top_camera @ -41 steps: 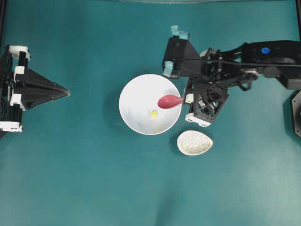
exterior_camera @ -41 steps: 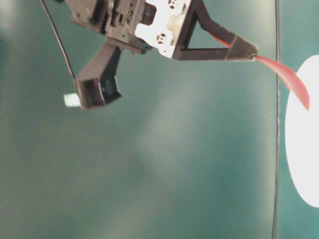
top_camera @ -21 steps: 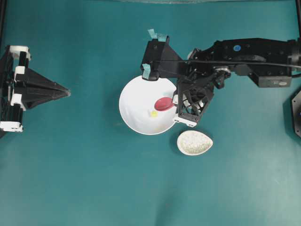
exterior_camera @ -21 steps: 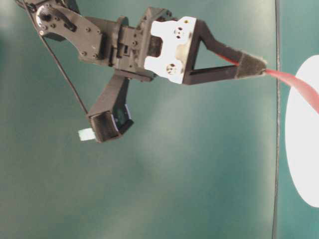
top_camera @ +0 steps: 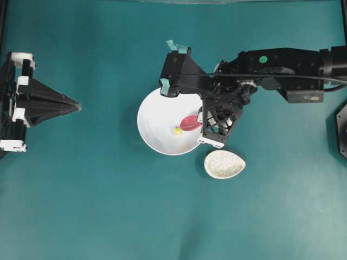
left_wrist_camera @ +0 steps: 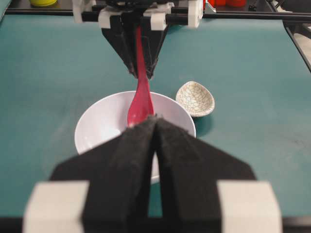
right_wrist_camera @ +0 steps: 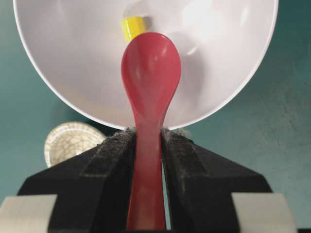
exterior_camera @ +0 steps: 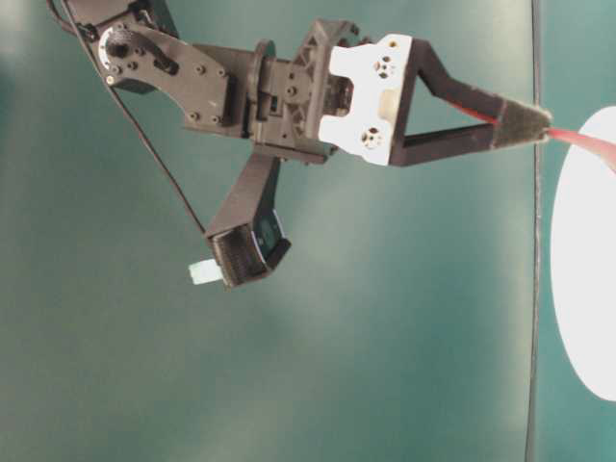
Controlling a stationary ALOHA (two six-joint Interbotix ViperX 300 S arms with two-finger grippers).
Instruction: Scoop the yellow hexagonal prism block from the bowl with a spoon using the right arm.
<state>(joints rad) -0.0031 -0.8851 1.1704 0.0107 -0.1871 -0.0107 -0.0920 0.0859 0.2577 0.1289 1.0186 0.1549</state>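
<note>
gripping the glossy pink-red spoon by its handle, right gripper jaws closed on it, scoop over round white bowl mid-bench, just beside tiny yellow hexagonal block inside. left gripper jaws closed, holding nothing.

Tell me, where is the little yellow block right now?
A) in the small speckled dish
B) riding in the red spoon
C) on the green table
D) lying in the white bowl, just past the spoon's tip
D: the yellow block lies in the white bowl, just beyond the tip of the red spoon.
</note>
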